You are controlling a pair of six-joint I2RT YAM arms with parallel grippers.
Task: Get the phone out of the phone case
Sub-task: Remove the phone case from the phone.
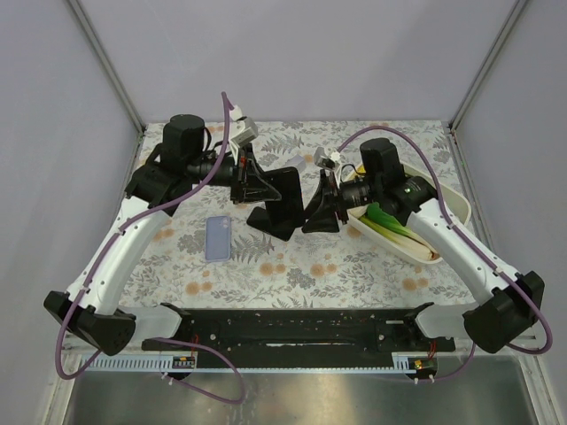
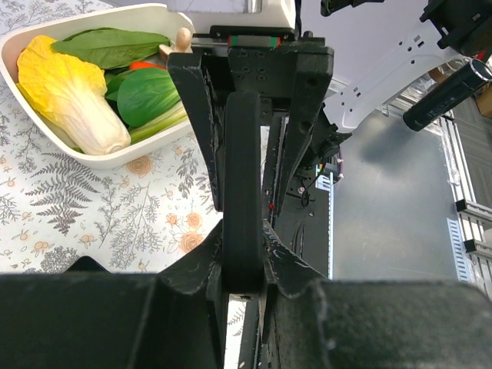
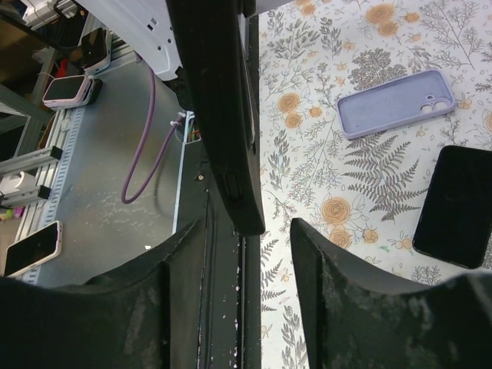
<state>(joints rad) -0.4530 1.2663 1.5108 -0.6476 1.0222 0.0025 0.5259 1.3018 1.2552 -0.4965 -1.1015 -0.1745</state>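
Note:
My left gripper is shut on a black phone case, held upright on edge above the table. Whether the phone sits inside it I cannot tell. In the right wrist view the case shows edge-on, and its lower corner hangs between the fingers of my right gripper. Those fingers stand open, with a gap on each side of the case.
An empty lilac phone case lies flat on the floral cloth. A bare black phone lies beside it. A white bowl of vegetables stands at the right, under the right arm.

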